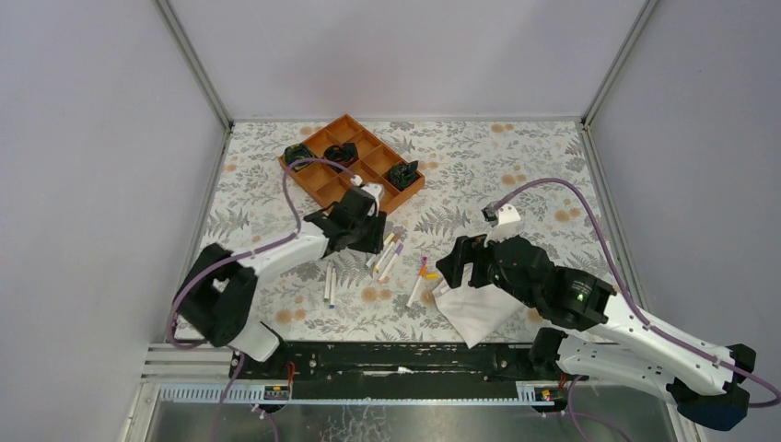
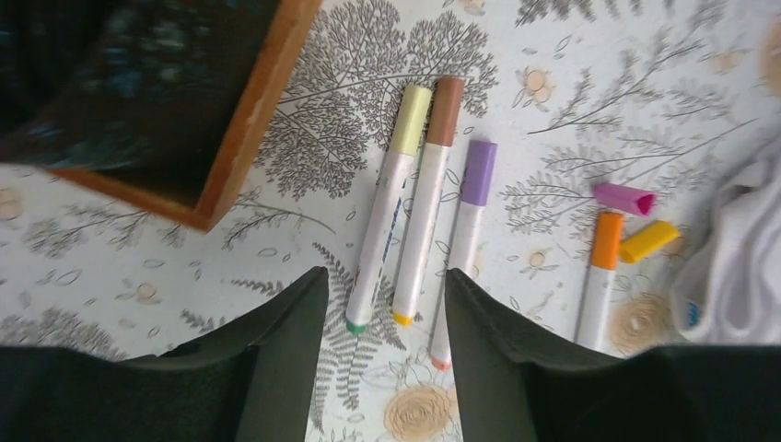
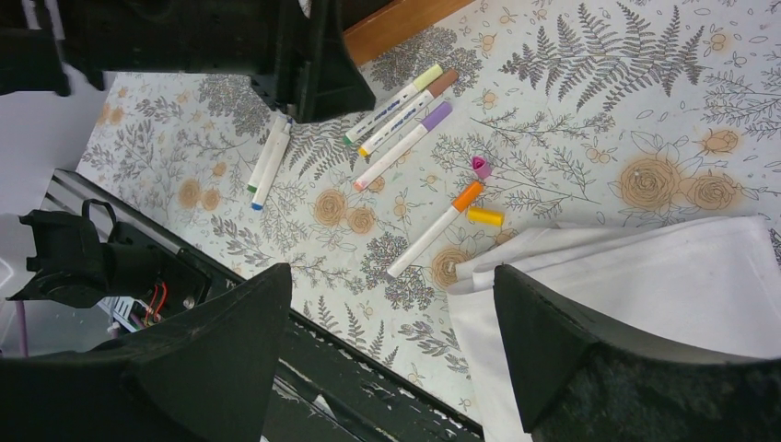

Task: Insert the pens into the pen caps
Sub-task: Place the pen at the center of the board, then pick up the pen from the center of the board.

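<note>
Three white pens lie side by side with yellow (image 2: 412, 118), brown (image 2: 447, 109) and purple (image 2: 478, 171) caps on. My left gripper (image 2: 385, 276) is open and empty, just above their near ends; it also shows in the top view (image 1: 361, 230). A fourth pen with an orange cap (image 2: 605, 241) lies to the right, beside a loose pink cap (image 2: 624, 198) and a loose yellow cap (image 2: 647, 241). Two more pens (image 1: 329, 284) lie left of the group. My right gripper (image 3: 391, 274) is open and empty, raised over the table by the orange-capped pen (image 3: 431, 232).
An orange compartment tray (image 1: 324, 140) with dark objects stands at the back; its corner (image 2: 247, 129) is just behind my left gripper. A folded white cloth (image 1: 479, 311) lies under my right gripper. The black base rail (image 1: 396, 361) runs along the front.
</note>
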Tool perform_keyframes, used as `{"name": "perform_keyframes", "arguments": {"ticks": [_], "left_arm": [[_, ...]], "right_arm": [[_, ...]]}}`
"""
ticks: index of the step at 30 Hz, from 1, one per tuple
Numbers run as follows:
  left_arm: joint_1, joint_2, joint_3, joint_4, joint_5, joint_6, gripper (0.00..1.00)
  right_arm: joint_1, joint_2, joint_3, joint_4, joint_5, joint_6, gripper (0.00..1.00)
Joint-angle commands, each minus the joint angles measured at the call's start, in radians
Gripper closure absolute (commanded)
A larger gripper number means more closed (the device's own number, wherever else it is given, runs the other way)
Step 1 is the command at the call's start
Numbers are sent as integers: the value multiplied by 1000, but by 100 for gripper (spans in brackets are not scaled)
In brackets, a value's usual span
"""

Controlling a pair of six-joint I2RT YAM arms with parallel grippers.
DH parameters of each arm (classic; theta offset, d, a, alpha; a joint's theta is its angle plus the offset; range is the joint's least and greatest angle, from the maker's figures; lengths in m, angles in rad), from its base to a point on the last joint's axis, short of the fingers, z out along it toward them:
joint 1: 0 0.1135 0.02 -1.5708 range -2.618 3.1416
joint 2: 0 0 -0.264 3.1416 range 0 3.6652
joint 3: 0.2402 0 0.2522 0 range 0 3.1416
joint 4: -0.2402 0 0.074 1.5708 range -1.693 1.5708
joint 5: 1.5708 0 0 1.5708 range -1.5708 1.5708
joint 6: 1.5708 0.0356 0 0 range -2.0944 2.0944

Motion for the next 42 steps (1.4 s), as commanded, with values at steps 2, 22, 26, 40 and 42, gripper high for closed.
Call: {"name": "perform_keyframes", "arguments": {"ticks": [2, 22, 26, 40, 42], "left_arm": [[-2, -199, -61, -75, -90, -130, 49], [16, -612, -384, -300, -359, -539, 49], [20, -558, -369, -305, -362, -537, 62], [24, -468, -363, -294, -354, -547, 81], [24, -457, -370, -284, -346, -547, 81]], "right_arm": [[1, 1, 1, 22, 39, -20, 14], [1, 42, -19, 37, 47, -74, 14], [1, 47, -20, 40, 40, -76, 14], [1, 10, -46, 35, 39, -57, 14], [1, 10, -48, 35, 38, -58, 14]]}}
